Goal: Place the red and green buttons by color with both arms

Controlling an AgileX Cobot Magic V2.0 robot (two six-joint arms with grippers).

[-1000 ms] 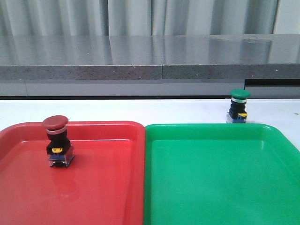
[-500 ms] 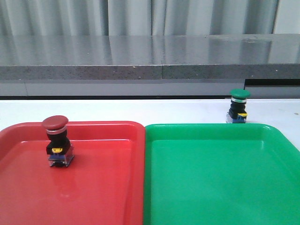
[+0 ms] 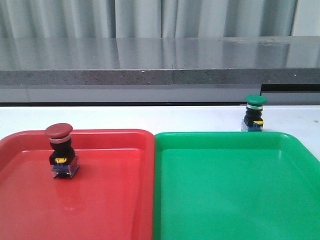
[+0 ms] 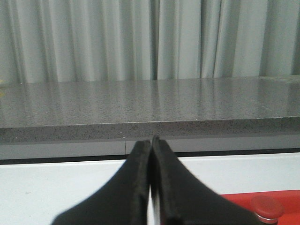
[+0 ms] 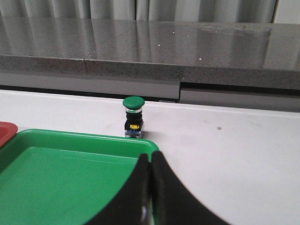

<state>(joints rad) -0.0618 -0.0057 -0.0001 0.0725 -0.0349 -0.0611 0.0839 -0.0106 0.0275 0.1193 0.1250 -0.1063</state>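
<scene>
You see the dark-red mushroom-capped push button (image 3: 61,151) standing upright inside the large red plastic tray (image 3: 100,200), toward its far left part, with its black body, yellow tag and clear base showing. The green-capped push button (image 3: 255,113) stands upright on the white table (image 3: 150,117), just beyond the far rim of the large green plastic tray (image 3: 235,190) and not in it.

In your left wrist view, the left gripper (image 4: 151,143) has its black fingers pressed together with nothing between them; the red button's cap (image 4: 266,207) sits low and off to one side of the fingers, apart from them. In your right wrist view, the right gripper (image 5: 150,157) also has its fingers closed against each other, empty, above the green tray's rim (image 5: 93,138). The green button (image 5: 133,117) stands beyond the fingertips and slightly to one side, on the table past the rim, clear of them. Neither arm shows in your front view.
</scene>
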